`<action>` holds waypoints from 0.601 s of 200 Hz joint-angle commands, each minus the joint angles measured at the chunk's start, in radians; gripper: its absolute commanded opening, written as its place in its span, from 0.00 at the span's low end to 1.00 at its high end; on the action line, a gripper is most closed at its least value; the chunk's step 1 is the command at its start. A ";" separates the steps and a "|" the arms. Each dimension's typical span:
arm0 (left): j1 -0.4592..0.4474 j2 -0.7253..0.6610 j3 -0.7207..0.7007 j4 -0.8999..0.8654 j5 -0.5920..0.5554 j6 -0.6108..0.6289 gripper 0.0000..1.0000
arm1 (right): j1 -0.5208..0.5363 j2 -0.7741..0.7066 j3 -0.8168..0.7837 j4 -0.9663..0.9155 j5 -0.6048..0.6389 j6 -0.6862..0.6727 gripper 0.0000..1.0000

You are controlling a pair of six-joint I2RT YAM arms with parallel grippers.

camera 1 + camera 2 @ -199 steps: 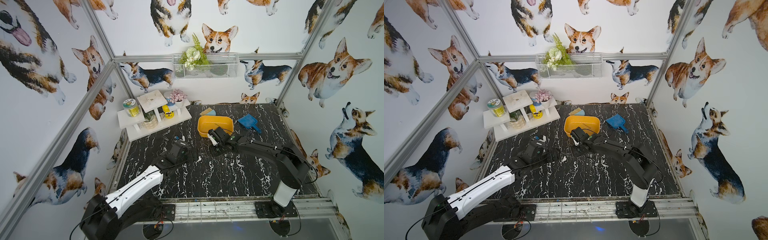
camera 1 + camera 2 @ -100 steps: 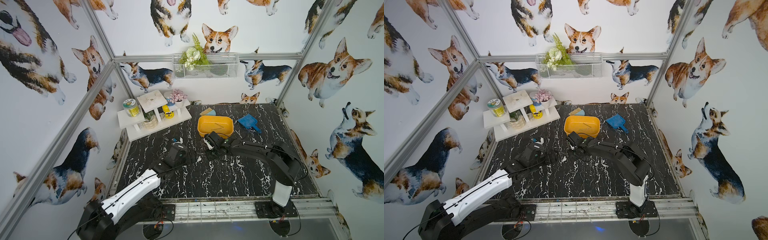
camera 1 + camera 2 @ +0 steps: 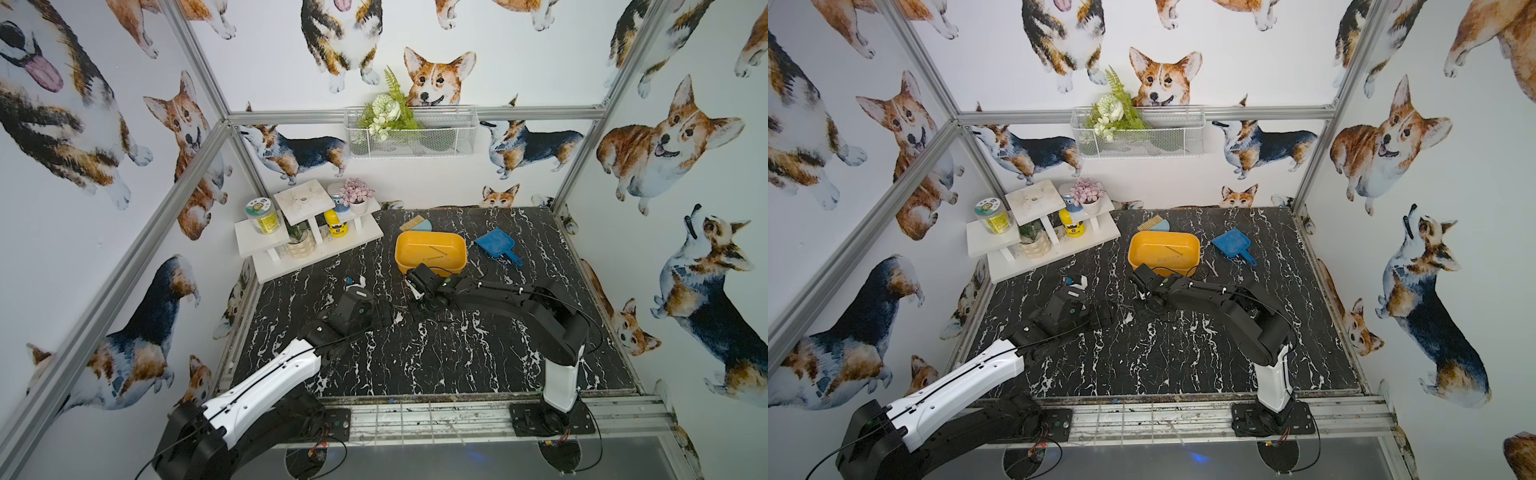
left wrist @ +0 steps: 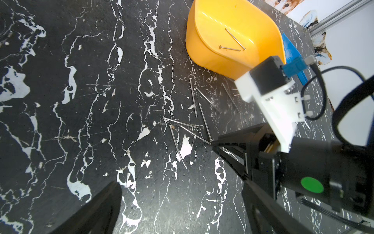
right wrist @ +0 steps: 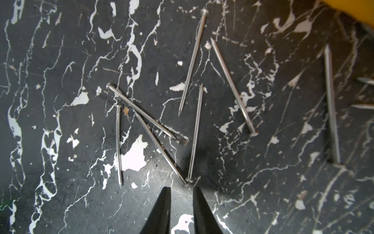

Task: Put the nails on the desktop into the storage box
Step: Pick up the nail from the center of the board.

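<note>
Corgi-print walls box in a black marble-patterned surface (image 3: 436,374), and both arms reach toward its middle. The right arm (image 3: 498,291) stretches low across it from the near right corner. The left arm (image 3: 266,374) comes in from the near left.

The yellow storage box (image 3: 451,266) stands near the far edge, about halfway along it, and two nails (image 4: 235,39) already lie inside. Loose nails (image 5: 195,131) lie flat on the surface just off the box's near side. Some cross or touch one another, and a few sit close under the box wall.

The right fingers (image 5: 162,212) stand a narrow gap apart with nothing between them. Their tips are just short of the spot where one nail's head meets another's end. The left fingers (image 4: 97,210) are spread wide and hold nothing, beside the scatter.

The step in hand looks like picking up the next nail. That calls for easing forward and down until the tips straddle one shank only, then pinching low against the surface. Metal this thin and flat could slip out or drag its neighbour along.
</note>
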State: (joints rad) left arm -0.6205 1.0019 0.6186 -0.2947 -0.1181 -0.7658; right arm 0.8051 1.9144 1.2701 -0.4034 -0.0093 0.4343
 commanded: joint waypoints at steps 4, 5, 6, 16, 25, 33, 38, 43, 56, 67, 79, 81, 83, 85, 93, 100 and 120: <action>0.001 0.001 -0.005 0.012 0.005 0.007 0.99 | 0.002 0.018 0.022 0.004 0.021 0.001 0.24; 0.001 0.000 -0.005 0.012 0.005 0.007 0.99 | 0.002 0.019 0.023 0.004 0.021 0.000 0.24; 0.001 0.000 -0.004 0.012 0.005 0.007 0.99 | 0.002 0.020 0.023 0.003 0.022 0.001 0.24; 0.001 0.001 -0.006 0.014 0.005 0.007 0.99 | 0.003 0.026 0.029 0.002 0.025 -0.001 0.23; 0.001 0.001 -0.006 0.014 0.005 0.008 0.99 | 0.003 0.031 0.034 -0.001 0.031 -0.002 0.23; 0.001 0.001 -0.006 0.014 0.005 0.007 0.99 | 0.002 0.034 0.037 -0.002 0.035 -0.003 0.23; 0.001 0.001 -0.006 0.014 0.005 0.006 0.99 | 0.002 0.036 0.038 -0.002 0.036 -0.005 0.23; 0.001 0.000 -0.006 0.014 0.003 0.007 0.99 | 0.002 0.040 0.040 -0.002 0.038 -0.006 0.23; 0.001 0.000 -0.007 0.014 0.003 0.007 0.99 | 0.002 0.049 0.048 -0.007 0.044 -0.011 0.23; 0.001 0.001 -0.007 0.014 0.003 0.006 0.99 | 0.002 0.054 0.052 -0.009 0.048 -0.013 0.22; 0.001 0.001 -0.008 0.015 0.004 0.007 0.99 | 0.002 0.059 0.055 -0.010 0.051 -0.014 0.22; 0.001 0.002 -0.009 0.016 0.004 0.007 0.99 | 0.002 0.060 0.055 -0.011 0.051 -0.013 0.22; 0.001 0.001 -0.008 0.017 0.005 0.007 0.99 | 0.002 0.060 0.056 -0.011 0.051 -0.013 0.22; 0.001 0.002 -0.008 0.017 0.005 0.007 0.99 | 0.002 0.061 0.057 -0.011 0.051 -0.014 0.22; 0.001 0.003 -0.009 0.017 0.005 0.006 0.99 | 0.002 0.066 0.058 -0.012 0.052 -0.013 0.22; 0.001 0.003 -0.010 0.019 0.005 0.007 0.99 | 0.002 0.067 0.058 -0.012 0.052 -0.013 0.22; 0.001 0.007 -0.010 0.021 0.007 0.007 0.99 | 0.003 0.074 0.057 -0.014 0.057 -0.012 0.22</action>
State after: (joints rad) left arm -0.6205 1.0042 0.6102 -0.2874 -0.1150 -0.7654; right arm 0.8051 1.9812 1.3212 -0.4072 0.0296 0.4309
